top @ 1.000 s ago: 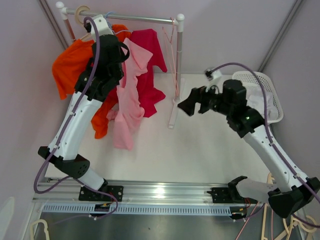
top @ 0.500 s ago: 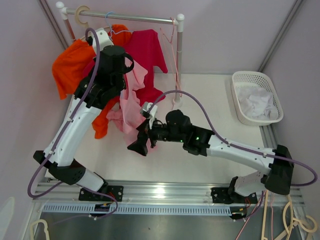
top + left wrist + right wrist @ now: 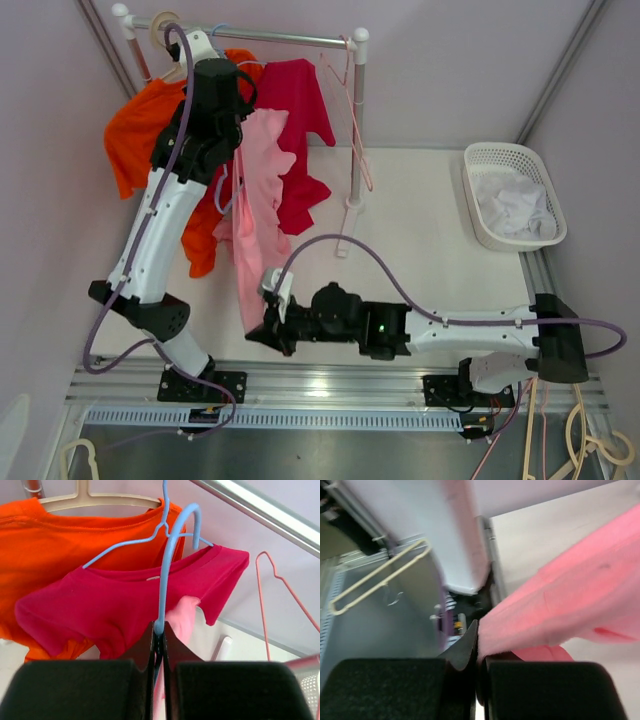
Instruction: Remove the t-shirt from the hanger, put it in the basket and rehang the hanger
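Stretching down over the surface [image 3: 430, 260], the pink t-shirt [image 3: 255, 200] runs from the rail [image 3: 270, 37] toward the near edge. The right gripper [image 3: 477, 650] has its jaws clamped on the shirt's lower hem. The left gripper [image 3: 159, 630] has its jaws pinched on a light blue hanger [image 3: 167, 565], beside a red shirt [image 3: 100, 605] and an orange shirt [image 3: 40, 540].

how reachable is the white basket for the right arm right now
Probably not yet: the right gripper is shut on the pink t-shirt near left, while the white basket sits far right. Nothing stands between them, though.
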Action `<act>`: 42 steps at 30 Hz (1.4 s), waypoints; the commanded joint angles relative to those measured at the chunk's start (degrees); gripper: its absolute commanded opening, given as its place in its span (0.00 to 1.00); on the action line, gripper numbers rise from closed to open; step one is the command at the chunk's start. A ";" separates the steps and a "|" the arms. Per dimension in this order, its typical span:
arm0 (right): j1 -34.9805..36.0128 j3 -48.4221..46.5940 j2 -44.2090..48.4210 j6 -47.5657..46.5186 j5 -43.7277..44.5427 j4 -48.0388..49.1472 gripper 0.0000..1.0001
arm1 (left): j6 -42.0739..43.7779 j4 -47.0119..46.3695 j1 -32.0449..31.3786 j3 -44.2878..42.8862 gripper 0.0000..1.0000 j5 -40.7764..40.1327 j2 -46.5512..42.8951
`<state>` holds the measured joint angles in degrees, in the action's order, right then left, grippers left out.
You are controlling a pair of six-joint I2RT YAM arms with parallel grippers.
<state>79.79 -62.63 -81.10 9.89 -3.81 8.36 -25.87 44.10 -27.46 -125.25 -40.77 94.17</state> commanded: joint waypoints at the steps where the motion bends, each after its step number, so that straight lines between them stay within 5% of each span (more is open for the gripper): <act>1: 3.88 7.06 -2.64 7.23 2.76 4.72 0.00 | 1.34 -1.04 2.32 -7.98 0.01 6.22 2.94; 6: -1.89 7.88 -11.09 12.43 4.52 9.30 0.00 | -0.66 6.85 2.15 -8.78 0.01 18.25 -3.62; 9: -7.08 3.23 -10.75 8.85 4.86 5.01 0.00 | -1.64 12.24 0.66 -1.08 0.01 23.02 -14.04; 12: -11.22 -3.26 -10.31 6.46 5.74 -0.96 0.00 | -0.59 8.47 -2.50 19.45 0.01 20.04 -24.88; 15: -16.93 -8.27 -9.61 6.02 8.54 -5.89 0.00 | 0.29 8.45 -2.77 29.51 0.01 21.00 -37.28; 19: -23.26 -12.68 -6.98 6.02 12.78 -12.66 0.00 | 3.71 10.48 -2.77 34.63 0.01 19.69 -49.50; 23: -22.84 -14.27 1.35 5.40 11.91 -18.27 0.00 | 7.31 9.52 -2.68 37.01 0.01 9.86 -57.86; 27: -21.87 -19.97 6.82 4.01 13.46 -25.39 0.00 | 6.36 9.34 -2.68 37.53 0.01 7.73 -56.39; 30: -24.23 -27.17 10.96 -0.04 24.70 -28.75 0.00 | 5.39 5.75 -2.68 38.59 0.01 11.32 -53.92; 37: -50.64 -56.59 4.23 0.39 17.28 -35.68 0.00 | 2.76 -1.56 -0.05 34.91 0.01 28.53 -42.87; 39: -54.02 -66.07 0.52 -0.66 17.35 -35.35 0.00 | 2.49 -2.95 0.22 31.39 0.01 28.91 -39.78; 42: -56.49 -67.19 -3.88 -5.83 23.83 -24.66 0.00 | 2.40 -6.46 1.35 27.61 0.01 28.47 -34.68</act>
<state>24.58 -128.68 -80.77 8.99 16.64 -21.93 -22.44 44.34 -27.53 -93.30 -15.92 57.23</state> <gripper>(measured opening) 0.009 0.036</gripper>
